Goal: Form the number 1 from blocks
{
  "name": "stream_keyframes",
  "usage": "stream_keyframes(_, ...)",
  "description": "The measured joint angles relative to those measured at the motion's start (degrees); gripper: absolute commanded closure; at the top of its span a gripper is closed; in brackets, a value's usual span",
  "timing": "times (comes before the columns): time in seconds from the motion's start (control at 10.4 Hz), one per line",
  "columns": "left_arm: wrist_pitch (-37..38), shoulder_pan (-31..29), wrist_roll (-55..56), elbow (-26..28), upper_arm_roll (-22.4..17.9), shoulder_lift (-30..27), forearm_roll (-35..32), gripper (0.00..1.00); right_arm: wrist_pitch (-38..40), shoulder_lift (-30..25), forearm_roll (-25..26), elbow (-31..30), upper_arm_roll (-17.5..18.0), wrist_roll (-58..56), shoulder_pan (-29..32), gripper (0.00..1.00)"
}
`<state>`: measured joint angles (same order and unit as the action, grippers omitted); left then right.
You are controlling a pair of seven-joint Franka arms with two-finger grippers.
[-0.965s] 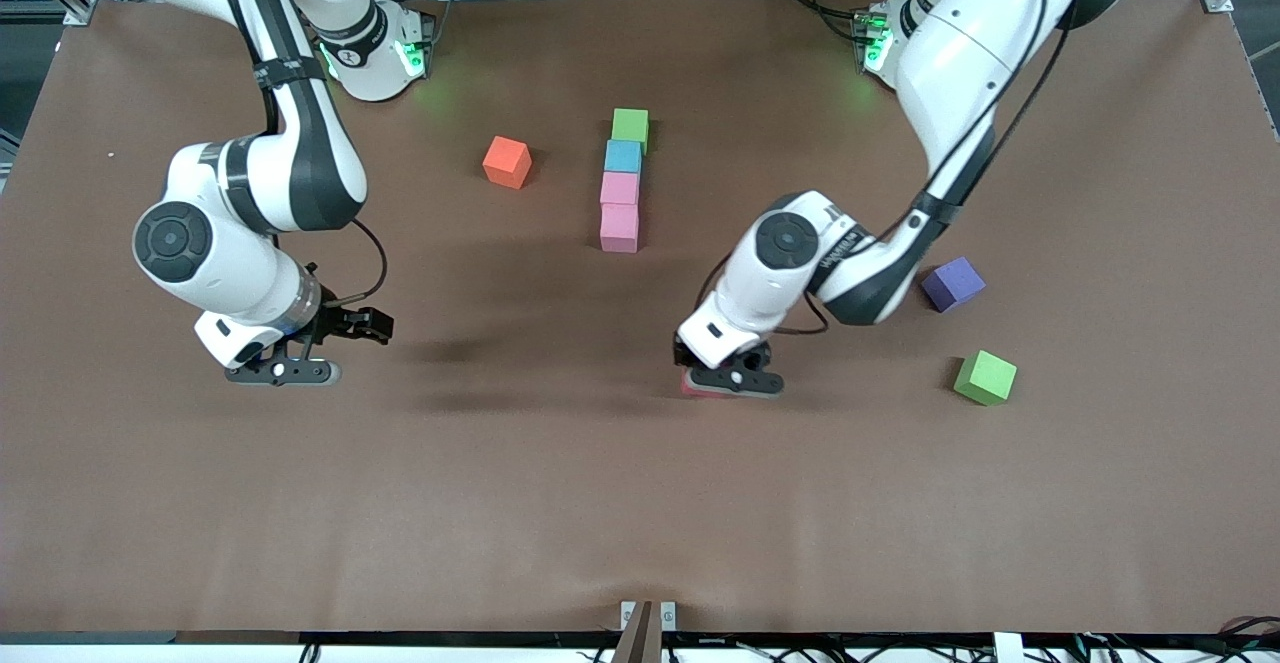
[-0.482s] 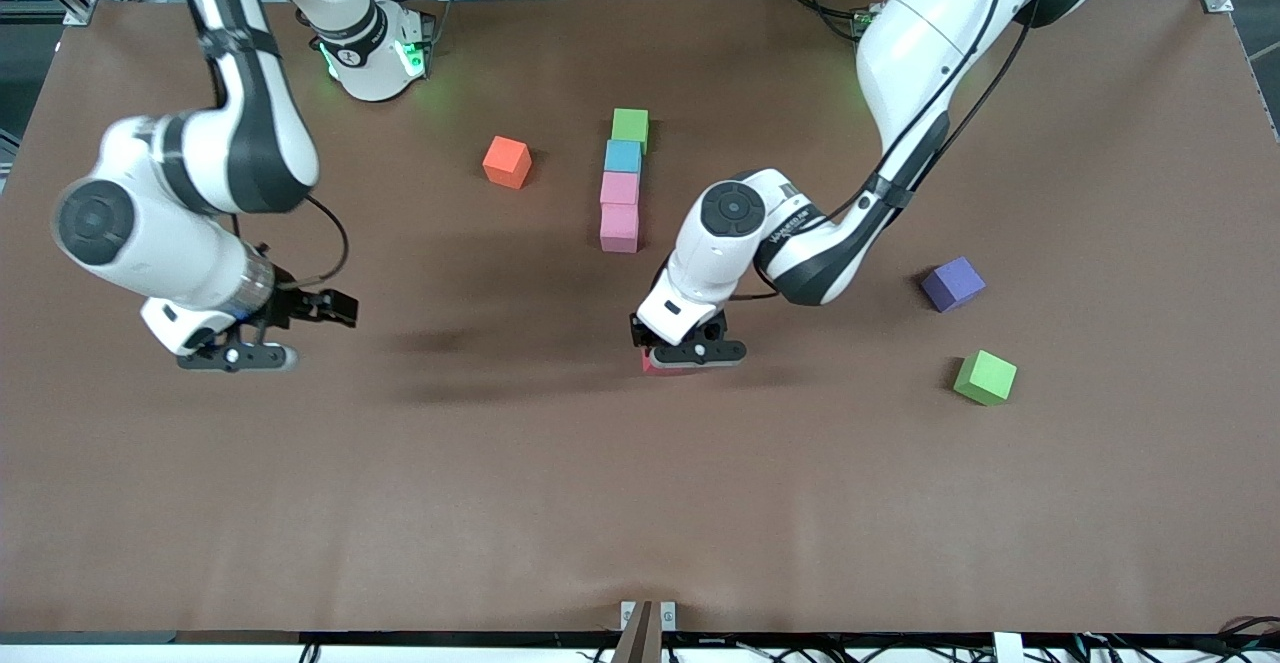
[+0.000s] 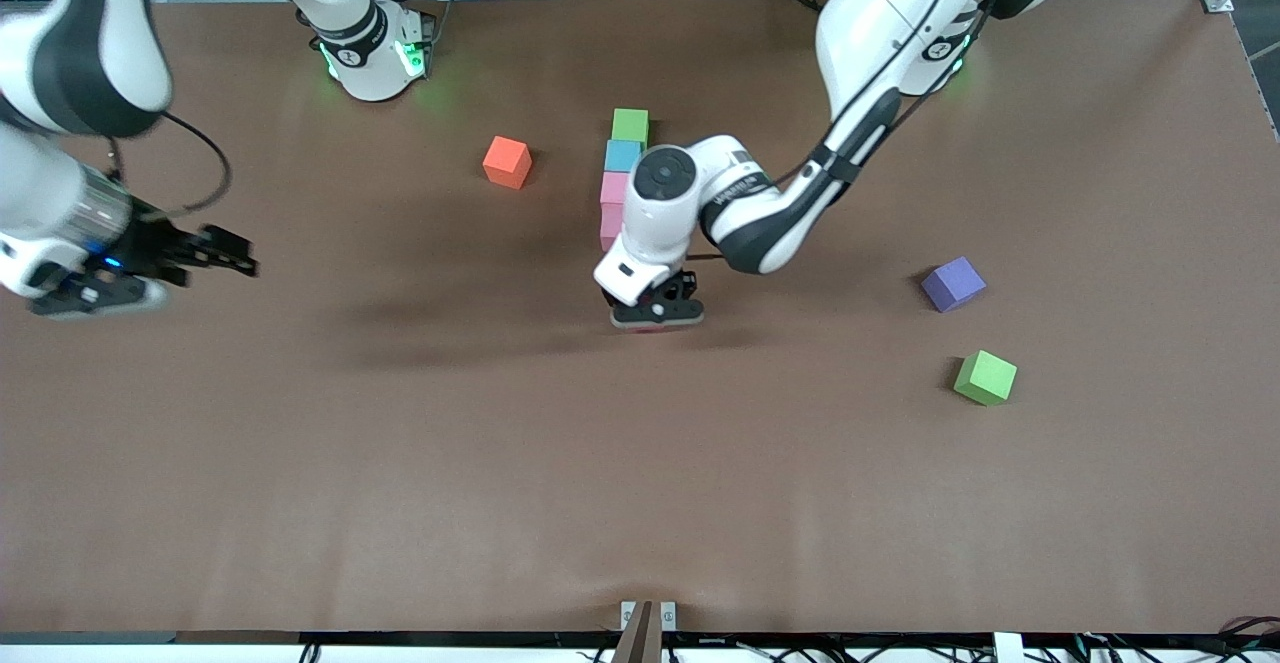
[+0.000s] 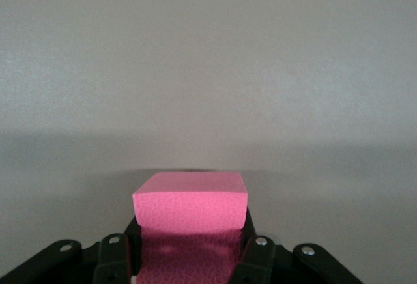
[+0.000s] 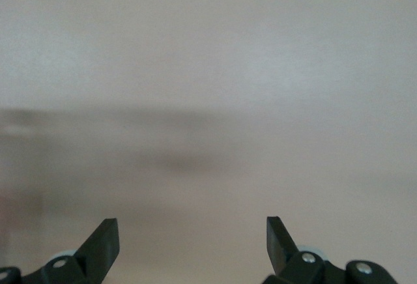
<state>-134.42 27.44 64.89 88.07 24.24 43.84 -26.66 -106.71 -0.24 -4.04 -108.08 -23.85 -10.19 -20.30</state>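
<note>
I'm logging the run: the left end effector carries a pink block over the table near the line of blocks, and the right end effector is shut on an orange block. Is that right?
Not quite. The right end effector is open and holds nothing, as the right wrist view shows; the orange block sits on the table. The left end effector does carry the pink block near the line of blocks.

You see even overhead light on the table (image 3: 400,503), soft shadows under both arms. The right gripper (image 3: 85,288) is motion-blurred; its wrist view looks smeared and hazy.
</note>
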Motion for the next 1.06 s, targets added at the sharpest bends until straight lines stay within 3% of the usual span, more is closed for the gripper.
stream_keyframes(0.19,0.79,1.92,0.28,0.26,-0.1,0.06,-1.63,1.0,3.13,-3.44,1.15,1.67,2.12,0.85,3.22,0.0)
stream_keyframes(0.39,1.61,4.09,0.28,0.55,-0.27,0.11,-1.67,1.0,7.92,-5.1,1.36,4.57,14.29,1.04,16.61,0.0)
stream_keyframes(0.48,1.88,4.98,0.3,0.62,-0.37,0.13,-1.67,1.0,10.73,-5.41,1.49,7.43,17.76,1.21,20.46,0.0)
stream_keyframes(0.77,2.08,6.25,1.45,1.42,-0.55,0.29,-2.55,1.0,15.27,-5.26,1.75,16.58,19.29,1.96,22.19,0.0)
stream_keyframes(1.06,2.08,7.12,2.83,1.81,-0.58,0.56,-2.86,1.0,16.78,-3.26,2.78,18.88,20.01,1.93,21.84,0.0)
